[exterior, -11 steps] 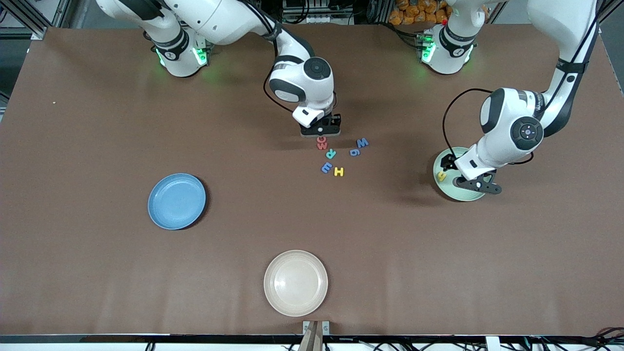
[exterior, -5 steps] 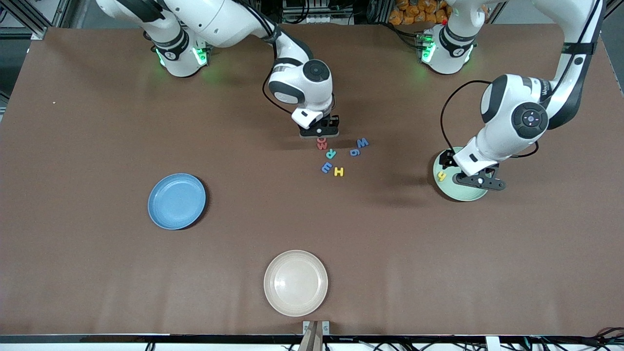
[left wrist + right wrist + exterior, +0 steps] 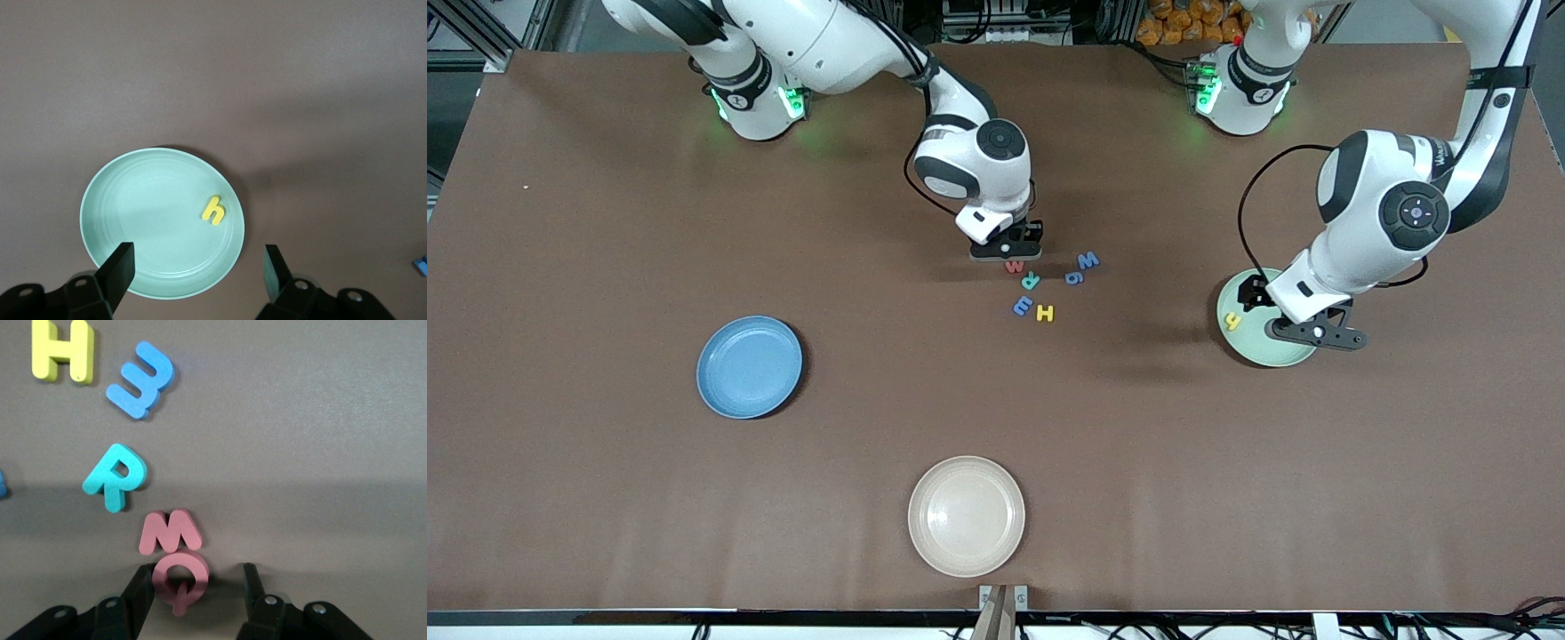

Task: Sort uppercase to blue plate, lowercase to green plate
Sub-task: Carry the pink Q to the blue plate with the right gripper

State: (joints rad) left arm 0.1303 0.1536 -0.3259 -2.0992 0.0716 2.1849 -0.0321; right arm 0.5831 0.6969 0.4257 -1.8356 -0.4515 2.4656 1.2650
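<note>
Near counter's middle, toward the robots' edge, right gripper (image 3: 193, 590) sits low w/ fingers apart around red Q (image 3: 179, 575), one finger touching it, not yet pinching. Red w (image 3: 1014, 266), teal R (image 3: 1031, 281), yellow H (image 3: 1045, 313) lie close by. Left gripper (image 3: 200, 270) hangs spread over green plate (image 3: 120, 207) holding yellow h (image 3: 213, 209). Blue plate (image 3: 749, 366) toward right arm's end.

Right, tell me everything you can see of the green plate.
The green plate is a round, shallow, pale mint dish with a smooth, faintly glossy face and a low raised rim, flat on the brown table at the left arm's end. A small yellow h lies in it, off centre toward the rim; nothing else is in it. The open left gripper hangs over its edge without touching it.
</note>
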